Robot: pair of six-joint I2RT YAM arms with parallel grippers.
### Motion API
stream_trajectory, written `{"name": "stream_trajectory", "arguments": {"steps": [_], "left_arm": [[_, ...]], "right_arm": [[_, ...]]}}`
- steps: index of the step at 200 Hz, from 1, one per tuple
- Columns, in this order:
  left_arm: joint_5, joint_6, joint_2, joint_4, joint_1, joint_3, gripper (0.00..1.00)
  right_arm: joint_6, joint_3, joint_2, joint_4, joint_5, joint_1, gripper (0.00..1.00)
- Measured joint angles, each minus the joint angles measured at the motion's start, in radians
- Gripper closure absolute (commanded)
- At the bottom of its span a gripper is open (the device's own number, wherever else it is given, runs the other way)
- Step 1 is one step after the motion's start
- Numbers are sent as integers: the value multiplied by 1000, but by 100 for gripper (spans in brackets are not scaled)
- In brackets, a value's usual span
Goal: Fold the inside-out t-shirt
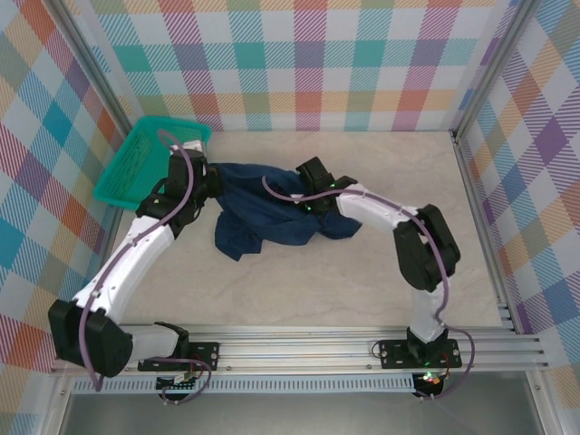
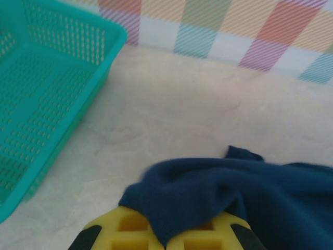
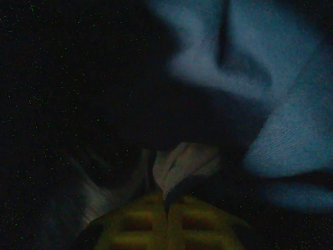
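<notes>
Left wrist view first: your left gripper [image 2: 165,235] has its yellow pads drawn close together, with a fold of the navy t-shirt [image 2: 250,192] pinched between them and draped over their tips. In the right wrist view, your right gripper [image 3: 166,219] also has its pads almost together. A pale scrap of fabric sits at their tips and dark cloth is heaped all around. The picture is too dim to say what the scrap is.

From above, the shirt lies bunched on the far half of the table [image 1: 317,290], strung between the two grippers. Its long axis runs left to right and slants slightly toward you on the right. One loose lobe trails toward the near edge below the left gripper.

The teal mesh basket [image 1: 145,163] sits at the far left, just beside the left gripper and apart from the cloth.

Your left arm stretches diagonally from its near-left base toward the far side. Your right arm rises to a bent elbow on the right, and its forearm reaches leftward onto the shirt.
</notes>
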Motion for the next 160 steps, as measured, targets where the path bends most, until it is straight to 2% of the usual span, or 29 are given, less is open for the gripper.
{"name": "stream_trajectory", "arguments": {"steps": [33, 83, 135, 160], "left_arm": [[52, -18, 105, 32, 3, -40, 100], [184, -22, 199, 56, 5, -45, 100], [312, -29, 251, 130, 6, -63, 100], [319, -42, 251, 154, 6, -97, 100]], "right_arm": [[31, -14, -86, 100, -100, -16, 100], [14, -31, -97, 175, -193, -21, 100], [28, -33, -98, 279, -138, -21, 100], [47, -19, -109, 304, -159, -25, 100]]}}
